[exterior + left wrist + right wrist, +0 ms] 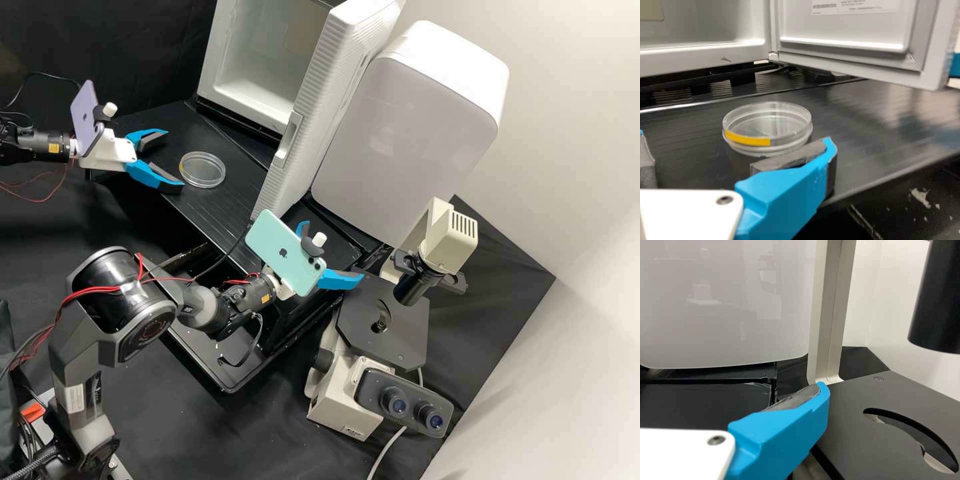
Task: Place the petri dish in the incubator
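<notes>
**Item 1.** Clear round lidded plastic petri dish (767, 127), yellow strip on side wall. Lies flat on black ribbed counter (220, 207), in front of the open chamber and outside it.

**Item 2.** White box-shaped incubator (267, 53) at back of counter. White ribbed door (320, 113) stands swung open, edge toward the dish's right in high view. Chamber interior white.

**Item 3.** L end effector (167, 162), white body w/ two bright blue fingers (790, 185), purple phone on wrist. Spread wide, holding nothing. Sits low over counter just beside petri dish on the side away from the incubator. One grey-padded fingertip is close to dish wall; contact can't be told.

**Item 4.** R end effector (340, 279), teal phone on wrist. Beside the flat black stage (880, 410) of a white-and-black microscope (373, 373), well apart from petri dish. How wide it stands: can't tell.

**Item 5.** Large white rounded housing (413, 120), upright between incubator door and microscope.
</notes>
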`<action>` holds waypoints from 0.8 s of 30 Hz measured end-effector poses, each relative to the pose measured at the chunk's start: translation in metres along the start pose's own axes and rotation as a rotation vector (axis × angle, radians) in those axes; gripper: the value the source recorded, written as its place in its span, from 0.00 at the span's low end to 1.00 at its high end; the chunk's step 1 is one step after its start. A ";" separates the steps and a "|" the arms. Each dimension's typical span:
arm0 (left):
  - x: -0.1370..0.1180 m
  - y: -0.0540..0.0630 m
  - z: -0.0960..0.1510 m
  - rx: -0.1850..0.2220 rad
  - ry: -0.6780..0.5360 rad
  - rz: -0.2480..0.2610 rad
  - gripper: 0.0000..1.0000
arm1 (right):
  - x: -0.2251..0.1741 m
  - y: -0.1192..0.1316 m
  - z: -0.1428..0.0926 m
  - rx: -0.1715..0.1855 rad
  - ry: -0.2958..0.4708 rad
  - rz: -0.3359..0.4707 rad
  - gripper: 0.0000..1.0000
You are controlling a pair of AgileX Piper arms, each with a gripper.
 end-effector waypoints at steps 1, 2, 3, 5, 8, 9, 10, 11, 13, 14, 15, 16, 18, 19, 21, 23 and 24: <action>0.003 0.001 0.000 -0.005 0.002 -0.007 1.00 | 0.000 0.000 0.000 0.000 0.000 0.000 1.00; 0.004 0.001 0.000 -0.009 0.002 -0.010 1.00 | 0.000 0.000 0.000 0.000 0.000 0.000 1.00; 0.006 0.001 0.000 -0.013 0.000 -0.015 1.00 | 0.000 0.000 0.000 0.000 0.000 0.000 1.00; 0.010 0.002 0.000 -0.011 -0.010 -0.024 1.00 | 0.000 0.000 0.000 0.000 0.000 0.000 1.00; 0.016 0.003 0.001 -0.011 -0.023 -0.030 1.00 | 0.000 0.000 0.000 0.000 0.000 0.000 1.00; 0.017 0.003 0.001 -0.009 -0.024 -0.031 1.00 | 0.000 0.000 0.000 0.000 0.000 0.000 1.00; 0.019 0.004 0.000 -0.008 -0.024 -0.033 1.00 | 0.000 0.000 0.000 0.000 0.000 0.000 1.00; 0.021 0.005 0.001 -0.007 -0.026 -0.030 1.00 | 0.000 0.000 0.000 0.000 0.000 0.000 1.00; 0.025 0.006 0.001 -0.003 -0.026 -0.035 1.00 | 0.000 0.000 0.000 0.000 0.000 0.000 1.00; 0.026 0.007 0.001 -0.001 -0.026 -0.035 1.00 | 0.000 0.000 0.000 0.000 0.000 0.000 1.00; 0.027 0.007 0.001 -0.001 -0.026 -0.037 1.00 | 0.000 0.000 0.000 0.000 0.000 0.000 1.00; 0.027 0.007 0.001 0.000 -0.027 -0.036 1.00 | 0.000 0.000 0.000 0.000 0.000 0.000 1.00; 0.028 0.007 0.001 0.000 -0.027 -0.039 1.00 | 0.000 0.000 0.000 0.000 0.000 0.000 1.00; 0.029 0.008 0.001 0.002 -0.028 -0.036 1.00 | 0.000 0.000 0.000 0.000 0.000 0.000 1.00; 0.030 0.008 0.003 0.004 -0.031 -0.036 1.00 | 0.000 0.000 0.000 0.000 0.000 0.000 1.00; 0.031 0.009 0.003 0.012 -0.028 -0.039 1.00 | 0.000 0.000 0.000 0.000 0.000 0.000 1.00; 0.032 0.010 0.004 0.015 -0.030 -0.037 1.00 | 0.000 0.000 0.000 0.000 0.000 0.000 1.00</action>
